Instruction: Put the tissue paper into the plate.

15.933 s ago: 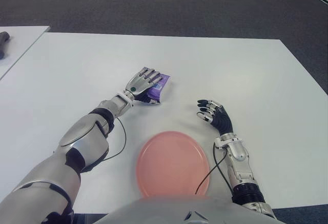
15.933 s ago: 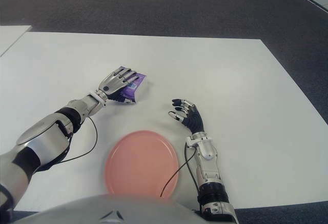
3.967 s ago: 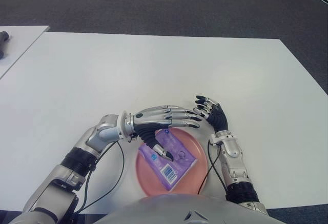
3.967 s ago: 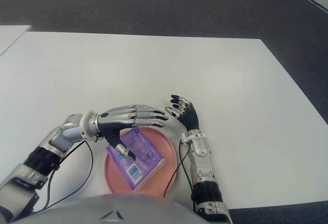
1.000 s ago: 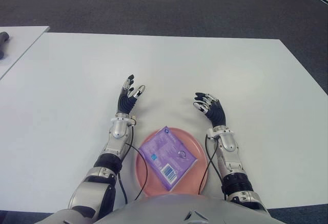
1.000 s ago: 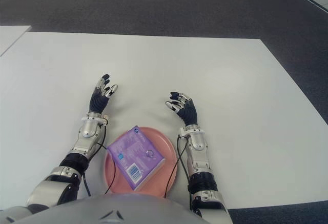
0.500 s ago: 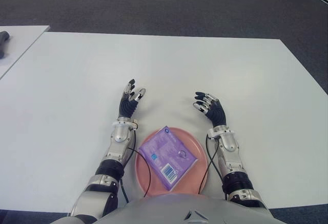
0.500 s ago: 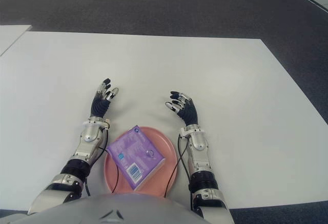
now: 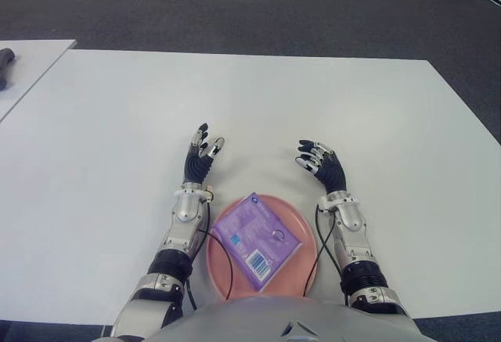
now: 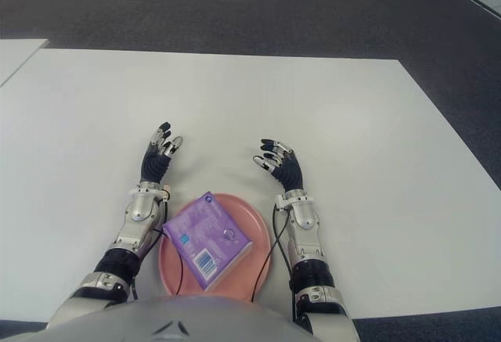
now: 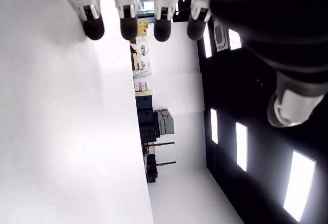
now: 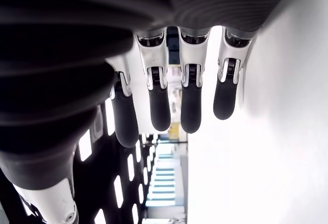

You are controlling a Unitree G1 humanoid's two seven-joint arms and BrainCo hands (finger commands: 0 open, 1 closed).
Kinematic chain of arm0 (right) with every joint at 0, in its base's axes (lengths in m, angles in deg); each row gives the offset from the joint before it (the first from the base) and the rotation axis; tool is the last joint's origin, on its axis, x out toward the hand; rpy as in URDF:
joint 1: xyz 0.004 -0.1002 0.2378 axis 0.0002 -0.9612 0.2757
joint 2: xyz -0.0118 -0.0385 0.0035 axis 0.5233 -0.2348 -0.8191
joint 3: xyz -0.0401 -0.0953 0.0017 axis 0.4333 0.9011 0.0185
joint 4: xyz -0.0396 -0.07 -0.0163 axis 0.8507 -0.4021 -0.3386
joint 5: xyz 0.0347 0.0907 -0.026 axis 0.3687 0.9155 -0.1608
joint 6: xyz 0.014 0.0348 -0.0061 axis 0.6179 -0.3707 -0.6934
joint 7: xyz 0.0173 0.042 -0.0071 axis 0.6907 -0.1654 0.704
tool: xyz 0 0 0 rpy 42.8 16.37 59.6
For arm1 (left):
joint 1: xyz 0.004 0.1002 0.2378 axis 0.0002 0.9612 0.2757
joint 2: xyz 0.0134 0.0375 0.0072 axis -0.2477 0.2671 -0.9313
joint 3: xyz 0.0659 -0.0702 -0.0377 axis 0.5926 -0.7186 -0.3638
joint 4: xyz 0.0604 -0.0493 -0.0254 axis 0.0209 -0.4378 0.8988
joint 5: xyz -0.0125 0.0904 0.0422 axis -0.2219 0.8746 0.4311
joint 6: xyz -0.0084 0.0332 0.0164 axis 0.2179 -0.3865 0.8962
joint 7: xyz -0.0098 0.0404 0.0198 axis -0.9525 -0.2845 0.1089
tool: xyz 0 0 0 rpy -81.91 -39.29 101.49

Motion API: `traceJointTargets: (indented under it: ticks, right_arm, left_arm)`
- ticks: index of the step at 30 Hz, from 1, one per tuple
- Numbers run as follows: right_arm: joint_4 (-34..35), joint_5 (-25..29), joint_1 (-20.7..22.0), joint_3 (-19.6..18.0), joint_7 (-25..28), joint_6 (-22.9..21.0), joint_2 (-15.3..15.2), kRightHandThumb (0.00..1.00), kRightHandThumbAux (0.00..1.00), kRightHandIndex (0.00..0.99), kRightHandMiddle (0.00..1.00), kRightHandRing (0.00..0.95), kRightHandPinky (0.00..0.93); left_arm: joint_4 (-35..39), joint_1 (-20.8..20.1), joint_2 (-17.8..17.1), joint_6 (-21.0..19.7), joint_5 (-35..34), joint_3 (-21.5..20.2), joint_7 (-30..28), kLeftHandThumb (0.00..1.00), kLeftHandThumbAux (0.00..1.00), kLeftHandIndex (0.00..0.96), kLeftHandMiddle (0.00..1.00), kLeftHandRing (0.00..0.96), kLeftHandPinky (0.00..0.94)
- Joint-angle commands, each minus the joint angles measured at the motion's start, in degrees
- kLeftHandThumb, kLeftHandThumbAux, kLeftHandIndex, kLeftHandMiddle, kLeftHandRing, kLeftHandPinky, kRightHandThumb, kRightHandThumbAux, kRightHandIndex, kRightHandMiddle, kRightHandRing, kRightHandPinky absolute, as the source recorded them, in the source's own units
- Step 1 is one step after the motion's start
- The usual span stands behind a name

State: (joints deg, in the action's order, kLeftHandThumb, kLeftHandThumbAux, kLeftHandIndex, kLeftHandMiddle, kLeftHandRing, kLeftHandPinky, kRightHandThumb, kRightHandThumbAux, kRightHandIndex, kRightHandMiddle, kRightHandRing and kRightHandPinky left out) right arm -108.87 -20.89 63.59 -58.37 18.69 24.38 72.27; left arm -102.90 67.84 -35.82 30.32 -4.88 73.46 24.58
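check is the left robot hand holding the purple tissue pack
No, the purple plastic tissue pack lies in the round pink plate, and the left robot hand is open beside it.

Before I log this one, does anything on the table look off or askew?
Nothing stands out. The purple tissue pack lies flat inside the pink plate, turned diagonally but within the rim. The left hand and right hand show beyond the plate, one at each side, fingers open, holding nothing.
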Motion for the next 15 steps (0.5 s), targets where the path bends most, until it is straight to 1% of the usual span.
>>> traceJointTargets:
  ticks: [1, 6, 14, 15]
  right_arm:
    - [-3.0, 0.9, -2.0, -0.8, 0.3, -1.6, 0.2, 0.672, 0.739, 0.401, 0.293, 0.286, 0.3]
    - [-3.4, 1.7, -1.7, -1.3, 0.6, -1.5, 0.5, 0.674, 0.738, 0.402, 0.296, 0.291, 0.305]
    - [-4.0, 1.4, -1.4, -1.7, 0.1, -0.9, 0.7, 0.673, 0.737, 0.401, 0.291, 0.286, 0.298]
    - [-1.9, 1.3, -1.8, -1.5, -0.4, -2.1, 0.9, 0.673, 0.736, 0.401, 0.291, 0.287, 0.302]
  left_arm:
    - [-3.4, 1.5, -0.4, 0.0, 1.2, -0.1, 1.6, 0.0, 0.422, 0.0, 0.0, 0.0, 0.0]
    - [-5.3, 1.1, -0.9, 1.9, 2.2, -0.2, 3.5, 0.0, 0.421, 0.0, 0.0, 0.0, 0.0]
    - [-7.8, 0.5, -1.1, 4.6, 2.1, -0.3, 4.5, 0.0, 0.426, 0.0, 0.0, 0.0, 0.0]
    - [-8.3, 0.4, -1.2, 5.3, 2.2, -0.3, 4.8, 0.0, 0.43, 0.0, 0.0, 0.0, 0.0]
